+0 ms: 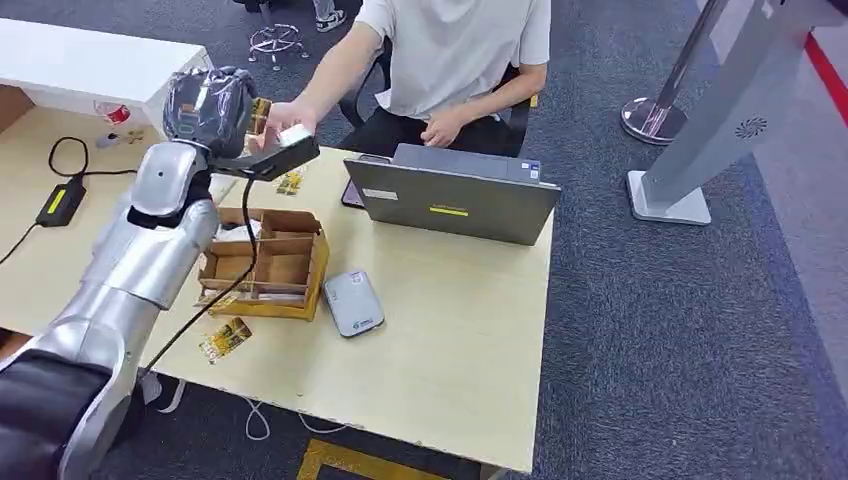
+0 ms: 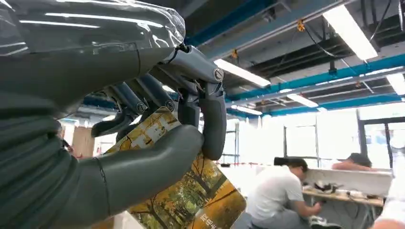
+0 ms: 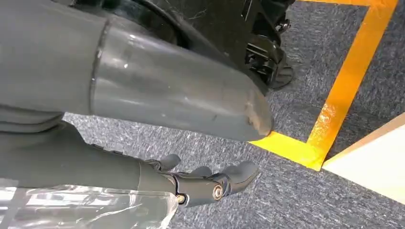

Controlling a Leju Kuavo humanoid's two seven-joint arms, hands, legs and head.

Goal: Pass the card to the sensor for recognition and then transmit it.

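Note:
My left hand [image 1: 210, 108] is raised over the far left of the table and pinches a card [image 2: 191, 191] printed with yellow autumn trees between thumb and fingers [image 2: 212, 119]. In the head view the card [image 1: 260, 112] pokes out toward a seated person, whose hand [image 1: 287, 117] touches or nearly touches it. The sensor [image 1: 353, 302], a small grey-white box, lies flat on the table well below my left hand. My right hand [image 3: 162, 95] hangs over the carpet, its fingers [image 3: 210, 183] apart and holding nothing.
A cardboard compartment box [image 1: 268, 262] sits left of the sensor, with loose cards [image 1: 226, 338] beside it. A grey laptop [image 1: 452, 198] stands before the person. A black adapter [image 1: 60, 201] and cable lie at the far left. Yellow floor tape [image 3: 344, 86] borders the table [image 1: 450, 340].

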